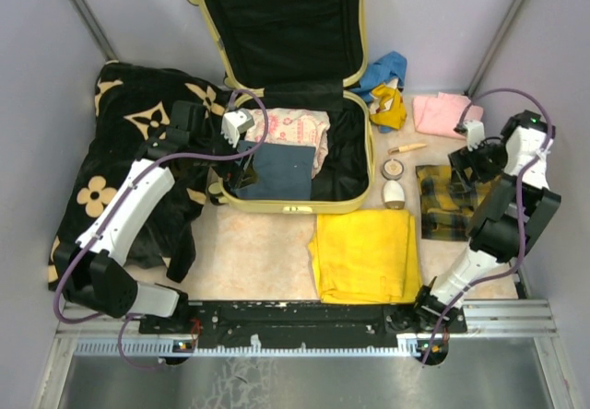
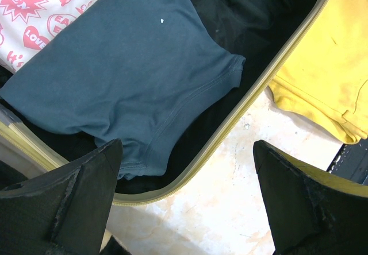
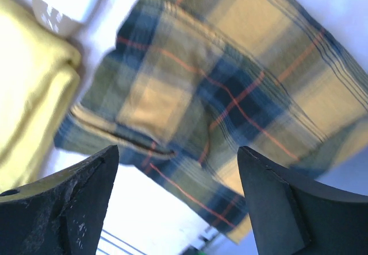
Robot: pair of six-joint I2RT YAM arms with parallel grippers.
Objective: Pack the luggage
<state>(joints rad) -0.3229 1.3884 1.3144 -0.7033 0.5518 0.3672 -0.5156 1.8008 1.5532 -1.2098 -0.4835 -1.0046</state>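
Top external view shows the luggage [image 1: 288,208], a pale-yellow hard-shell suitcase, lying open at the far middle of the table [image 1: 263,252], its black-lined lid raised at the far side and its base half nearer the arms. In the base lie a pink-and-white printed garment [image 1: 297,131] at the far left and a dark blue shirt [image 1: 277,171] in the near left corner, partly over the printed one; the right part shows bare black lining. A black blanket with tan flowers [image 1: 129,151] is spread to the left of the case, touching its left side. Just near the case's near right corner lies a folded yellow cloth [image 1: 364,254], and to the right of that a plaid cloth [image 1: 441,202]. Between the case and the plaid cloth sit a round compact [image 1: 395,167] and a white egg-shaped object [image 1: 394,193]. A pink cloth [image 1: 441,112] and a blue cloth [image 1: 385,68] lie at the far right. In the left wrist view the left gripper [image 2: 187,151] hangs above the case's near left rim and the blue shirt, fingers spread wide with nothing between them. In the right wrist view the right gripper [image 3: 178,151] hovers above the plaid cloth, its fingers also wide apart and gripping nothing
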